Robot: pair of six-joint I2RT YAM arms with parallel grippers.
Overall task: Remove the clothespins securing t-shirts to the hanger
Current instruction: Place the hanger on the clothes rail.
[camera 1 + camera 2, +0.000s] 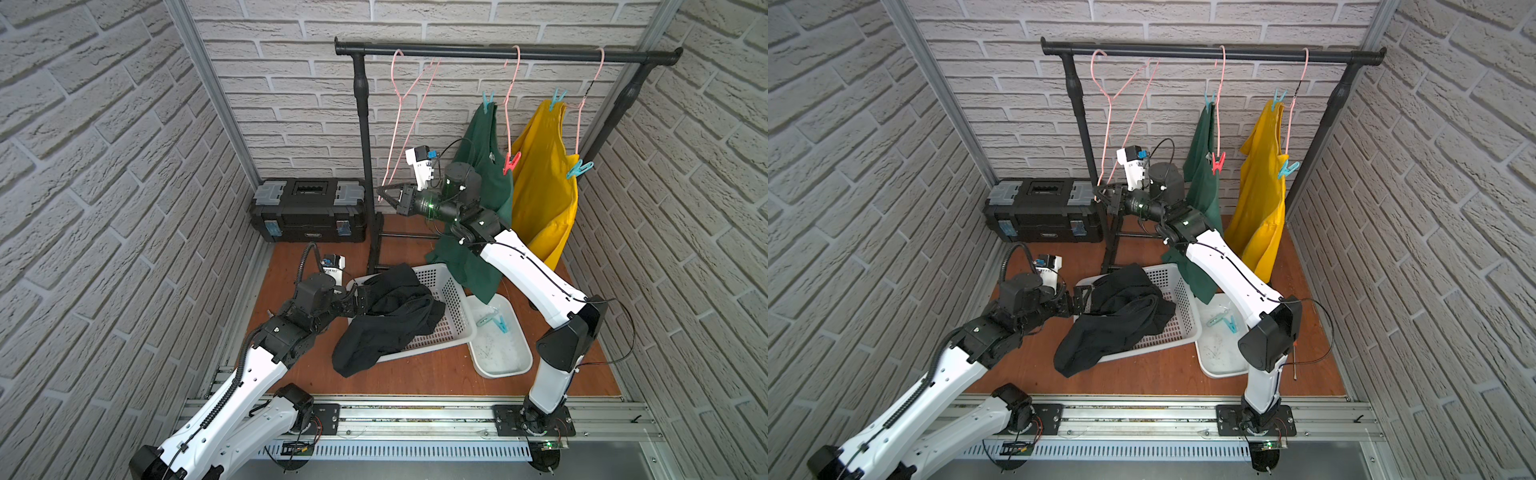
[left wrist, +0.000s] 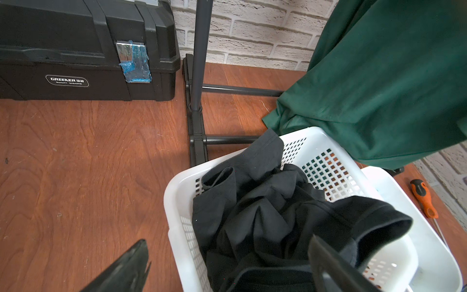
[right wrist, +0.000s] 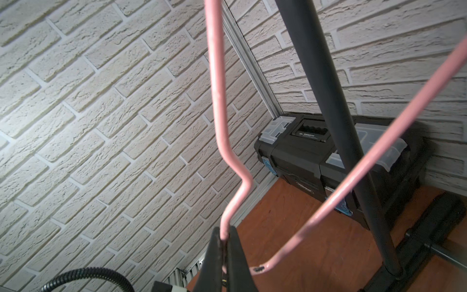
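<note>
Two arms of white shells and black joints. Left arm [image 1: 259, 372]: ribbed black hose [image 1: 227, 390] along the shell, a row of small round holes. Right arm [image 1: 534, 272]: thin black cable [image 1: 527, 253] clipped along the shell, loose wire loop [image 1: 628, 328] at 3 o'clock from the black elbow [image 1: 569, 337]. Fat black motor drums at both wrists, tiny green light [image 1: 432, 206] on the right one. White camera boxes [image 1: 419, 166] with a blue plug. Black pointed fingers [image 2: 126, 266]. Flat black base plates [image 1: 505, 417] with small screws.
</note>
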